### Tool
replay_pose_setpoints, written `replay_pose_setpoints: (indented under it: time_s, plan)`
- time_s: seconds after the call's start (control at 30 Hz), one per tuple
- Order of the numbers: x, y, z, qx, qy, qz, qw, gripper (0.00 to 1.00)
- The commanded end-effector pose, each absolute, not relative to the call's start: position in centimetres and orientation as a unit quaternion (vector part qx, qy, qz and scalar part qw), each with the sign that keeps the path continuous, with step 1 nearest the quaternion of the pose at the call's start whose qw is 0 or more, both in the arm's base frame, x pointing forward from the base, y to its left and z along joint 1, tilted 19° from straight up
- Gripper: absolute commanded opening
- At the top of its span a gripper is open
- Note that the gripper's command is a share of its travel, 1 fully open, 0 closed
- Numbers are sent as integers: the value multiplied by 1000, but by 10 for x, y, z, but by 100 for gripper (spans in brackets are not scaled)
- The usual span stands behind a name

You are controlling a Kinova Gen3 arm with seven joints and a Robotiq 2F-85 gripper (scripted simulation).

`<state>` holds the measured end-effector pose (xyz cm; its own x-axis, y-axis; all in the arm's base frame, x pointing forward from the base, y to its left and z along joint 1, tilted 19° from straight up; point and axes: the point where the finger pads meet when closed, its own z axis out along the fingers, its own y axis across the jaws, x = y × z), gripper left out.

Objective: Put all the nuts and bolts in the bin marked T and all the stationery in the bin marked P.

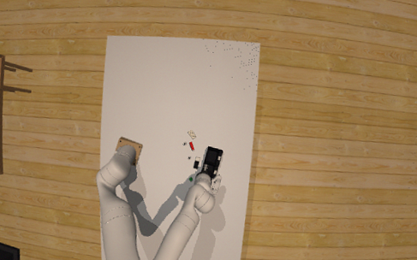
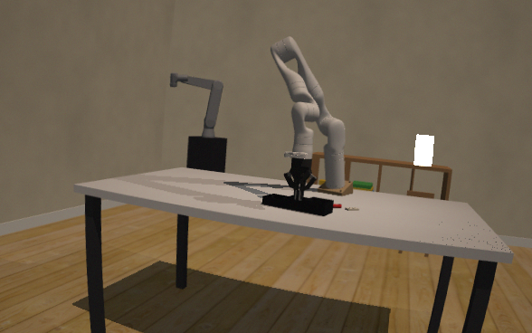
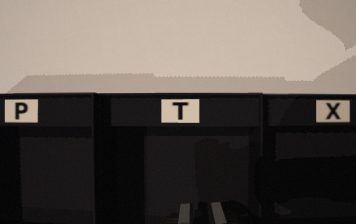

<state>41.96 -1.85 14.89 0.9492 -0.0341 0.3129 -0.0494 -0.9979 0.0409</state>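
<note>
A black row of bins [image 1: 212,159] stands on the white table. In the wrist view its labels read P [image 3: 20,110], T [image 3: 180,110] and X [image 3: 332,111]. My gripper [image 3: 200,214] hangs low over the middle bin T, also seen in the side view [image 2: 299,194]. Its fingers are nearly together and I make out nothing between them. Left of the bins lie a red piece [image 1: 191,146], two small nuts [image 1: 184,143] [image 1: 188,157], a pale domino-like tile [image 1: 191,134], a small black and white piece [image 1: 196,162] and a green piece [image 1: 191,179].
The arm's wooden base plate [image 1: 129,148] sits left of the small things. A wooden shelf [image 2: 384,178] stands behind the table, and a second arm on a black pedestal [image 2: 206,151] stands at the back.
</note>
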Motion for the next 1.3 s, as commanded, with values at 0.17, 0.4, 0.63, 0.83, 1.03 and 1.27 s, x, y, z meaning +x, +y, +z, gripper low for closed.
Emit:
replay_pose_setpoints:
  time_s: [0.17,0.4,0.63,0.83,1.03,1.27]
  plan:
    - [418,-19,163,986,-21,161,26,9]
    - [416,-19,169,986,-20,161,26,9]
    - [407,-17,195,987,-20,160,26,9]
    - [407,-16,199,986,-20,162,24,9]
    - [408,-9,198,986,-24,162,29,9]
    - [412,26,196,986,-24,161,27,9]
